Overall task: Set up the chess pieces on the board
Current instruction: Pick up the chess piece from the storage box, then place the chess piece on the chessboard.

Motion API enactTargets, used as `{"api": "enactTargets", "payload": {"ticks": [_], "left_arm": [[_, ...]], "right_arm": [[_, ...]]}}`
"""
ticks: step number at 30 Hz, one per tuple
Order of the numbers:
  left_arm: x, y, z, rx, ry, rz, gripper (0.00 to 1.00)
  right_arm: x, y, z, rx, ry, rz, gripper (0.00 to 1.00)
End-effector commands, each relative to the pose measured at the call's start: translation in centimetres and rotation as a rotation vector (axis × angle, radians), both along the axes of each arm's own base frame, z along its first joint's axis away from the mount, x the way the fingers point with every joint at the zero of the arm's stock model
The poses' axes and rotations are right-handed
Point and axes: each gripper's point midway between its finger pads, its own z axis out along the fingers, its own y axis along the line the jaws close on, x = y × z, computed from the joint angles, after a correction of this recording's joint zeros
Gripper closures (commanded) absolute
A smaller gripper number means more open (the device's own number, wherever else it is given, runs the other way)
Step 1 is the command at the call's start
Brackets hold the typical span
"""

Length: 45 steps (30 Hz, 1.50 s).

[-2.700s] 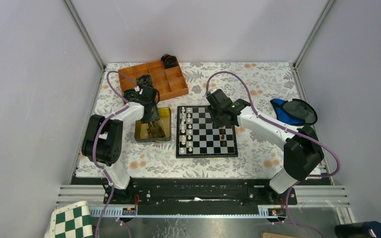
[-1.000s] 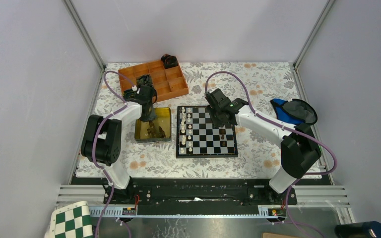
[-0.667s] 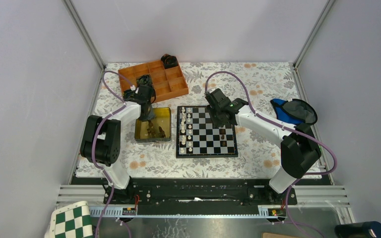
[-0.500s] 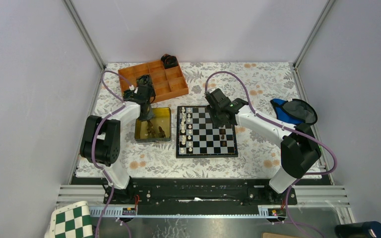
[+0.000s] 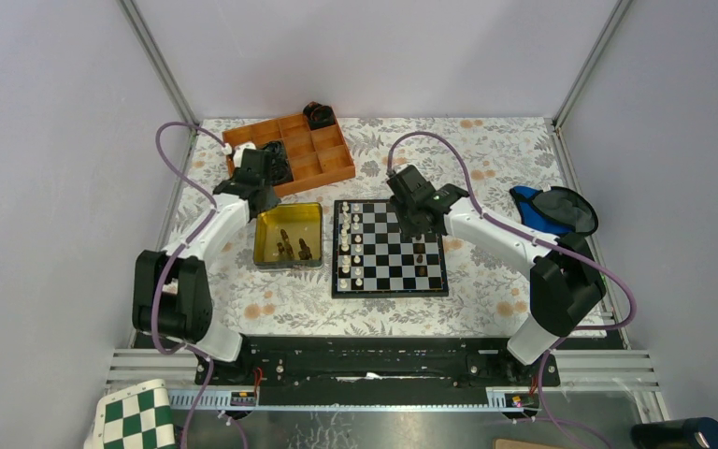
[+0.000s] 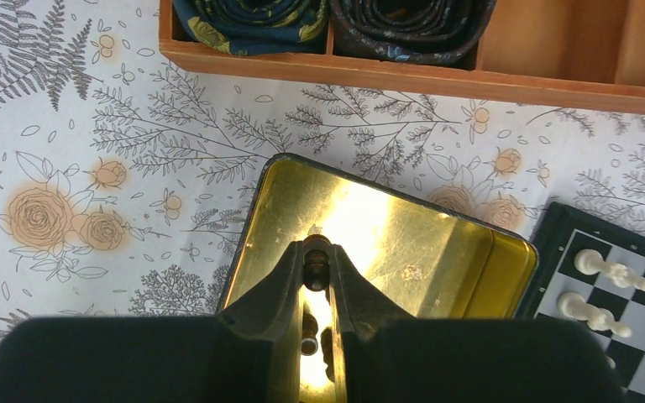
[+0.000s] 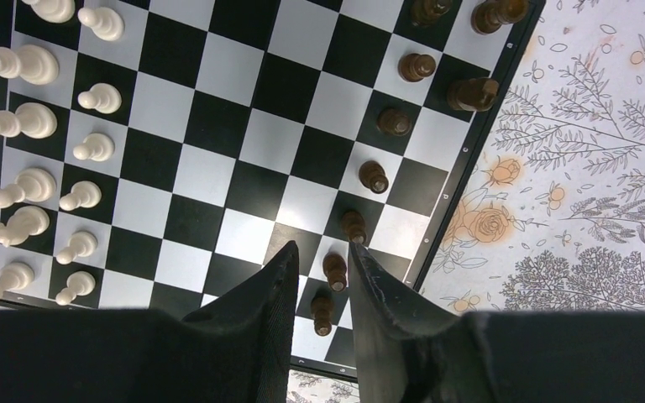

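Left wrist: pincer (image 6: 317, 252) pinches dark piece (image 6: 316, 270) above gold tin (image 6: 437, 252) near tray (image 6: 403, 80)

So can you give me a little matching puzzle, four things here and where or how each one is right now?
Things
1. white chess pieces
2. left gripper
3. dark rolled items
4. right gripper

Place or state
A. in compartments of the wooden tray
B. open, over the brown pieces' side of the board
C. lined up along the left side of the board
D. shut on a dark brown piece

Pairs: 1-C, 2-D, 3-A, 4-B
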Motion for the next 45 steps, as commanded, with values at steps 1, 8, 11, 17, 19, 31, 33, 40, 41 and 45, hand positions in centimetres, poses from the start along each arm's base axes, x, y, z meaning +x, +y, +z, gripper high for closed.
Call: {"api": "enactTargets", "payload": {"ticks": [1,8,11,17,19,31,33,40,41,45], "left_arm": [[-0.9,0.3,2.3,-0.015,-0.026,0.021,0.99],[-2.9,-1.8,4.3,-0.114,-0.030,-0.075,1.00],[-3.7,-3.3,5.3,-0.159,-0.042,-0.133,1.00],[-6.7,-10.2,6.9,-0.215,-0.049,-0.321,1.00],[-8.1,-13.2,7.0,-0.222,-0.042,-0.402,1.00],[-16.5,-25.5,6.1,-0.130,-0.010,-0.793,1.00],[-17.7,-27.0,5.5,-0.093,0.000,-0.852,1.00],[-20.0,-31.6,3.0,0.010,0.015,-1.028,1.00],[-20.0,-32.1,2.6,0.016,0.021,-1.044,1.00],[-19.7,-34.1,0.9,0.040,0.041,-1.099,1.00]], "right_arm": [[1.7,-0.3,3.9,0.047,-0.112,-0.068,0.66],[2.8,-2.2,6.0,0.054,-0.178,-0.173,0.66],[3.7,-3.5,7.1,0.076,-0.202,-0.240,0.66],[6.3,-7.3,7.6,0.100,-0.202,-0.398,0.65],[7.0,-8.5,7.4,0.113,-0.202,-0.440,0.65],[9.7,-15.7,6.0,0.155,-0.201,-0.638,0.65],[10.1,-16.5,5.6,0.163,-0.196,-0.655,0.65],[11.9,-17.4,5.2,0.193,-0.204,-0.639,0.64],[12.2,-17.3,5.2,0.193,-0.202,-0.631,0.63],[13.0,-16.9,4.7,0.188,-0.183,-0.608,0.59]]}}
